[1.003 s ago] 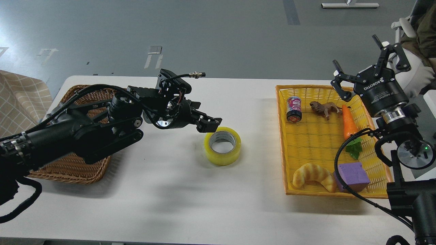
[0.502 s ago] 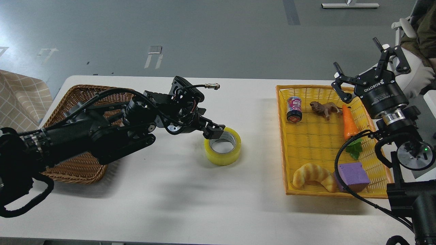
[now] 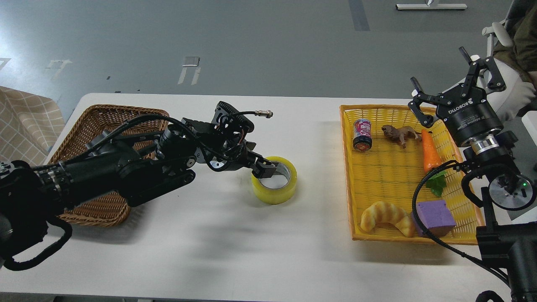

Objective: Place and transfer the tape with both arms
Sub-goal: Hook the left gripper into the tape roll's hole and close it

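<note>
Left gripper [image 3: 265,168] has come further forward and lower than half a second ago, now at the far-left rim of the tape [image 3: 275,180] with a fingertip dipping over the rim into the core hole; a second ago it hung higher, over the far-left edge of the roll. Cannot tell if the left jaws are apart or closed, they read as one dark block from the head view. Tape unmoved, lying flat on the white worktop [image 3: 218,247], hole up, between the wicker basket [image 3: 96,167] to its left and the yellow tray [image 3: 356,201] to its right. Right gripper [image 3: 455,90] is raised well right of the tape, past the tray's far right corner, jaws spread wide, holding nothing, barely shifted. Writing: "ROBOTIQ" in white on the right gripper body, smaller line under it unreadable. Can [image 3: 362,134] in the tray has a red-and-blue label, text too small. Also in the tray, right of the tape: toy lion [image 3: 399,134], carrot [image 3: 430,152], croissant [image 3: 387,217], purple block [image 3: 436,216].
</note>
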Robot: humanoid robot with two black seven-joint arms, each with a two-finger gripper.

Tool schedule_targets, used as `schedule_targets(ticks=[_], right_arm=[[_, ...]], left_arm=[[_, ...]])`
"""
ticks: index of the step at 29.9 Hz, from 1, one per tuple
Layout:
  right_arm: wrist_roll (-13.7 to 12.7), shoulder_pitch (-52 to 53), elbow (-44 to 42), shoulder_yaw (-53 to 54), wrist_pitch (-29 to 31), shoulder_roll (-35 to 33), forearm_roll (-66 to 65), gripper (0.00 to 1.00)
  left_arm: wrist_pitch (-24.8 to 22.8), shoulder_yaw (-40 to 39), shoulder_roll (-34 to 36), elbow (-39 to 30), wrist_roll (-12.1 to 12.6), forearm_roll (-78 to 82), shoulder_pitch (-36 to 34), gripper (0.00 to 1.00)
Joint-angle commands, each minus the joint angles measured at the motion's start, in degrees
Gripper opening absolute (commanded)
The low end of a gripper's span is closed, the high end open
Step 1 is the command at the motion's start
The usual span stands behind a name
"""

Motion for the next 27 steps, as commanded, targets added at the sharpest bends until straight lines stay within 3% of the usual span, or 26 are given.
schedule_targets(ticks=[1, 10, 18, 20, 22, 24, 25, 26, 27], right_arm=[[-0.01, -0.27, -0.08, 0.0, 0.0, 0.0, 0.0, 1.0], [0.08, -0.36, 0.0, 0.0, 0.0, 0.0, 0.0, 1.0], [0.17, -0.36, 0.0, 0.0, 0.0, 0.0, 0.0, 1.0], [0.17, -0.36, -0.08, 0.0, 0.0, 0.0, 0.0, 1.0], [0.17, -0.36, -0.08, 0.0, 0.0, 0.09, 0.0, 1.0], [0.25, -0.45, -0.08, 0.0, 0.0, 0.0, 0.0, 1.0], [0.34, -0.45, -0.08, 0.0, 0.0, 0.0, 0.0, 1.0], [0.52, -0.45, -0.17, 0.0, 0.0, 0.0, 0.0, 1.0], [0.52, -0.45, -0.26, 0.0, 0.0, 0.0, 0.0, 1.0]], left_arm=[[0.0, 0.13, -0.04, 0.03, 0.11, -0.06, 0.29, 0.85], [0.0, 1.8, 0.04, 0.2, 0.37, -0.06, 1.34, 0.85], [0.0, 1.89, -1.71, 2.75, 0.55, 0.03, 1.61, 0.76], [0.0, 1.89, -2.59, 3.89, 0.55, 0.03, 1.52, 0.58], [0.0, 1.89, -2.59, 3.89, 0.55, 0.03, 1.52, 0.48], [0.0, 1.97, -2.94, 3.89, 0.64, 0.12, 1.61, 0.27], [0.0, 1.98, -3.55, 4.16, 0.55, 0.12, 1.69, 0.09], [0.0, 1.98, -4.08, 4.51, 0.29, 0.2, 1.61, 0.0], [-0.09, 1.98, -4.17, 4.6, 0.03, 0.21, 1.52, 0.0]])
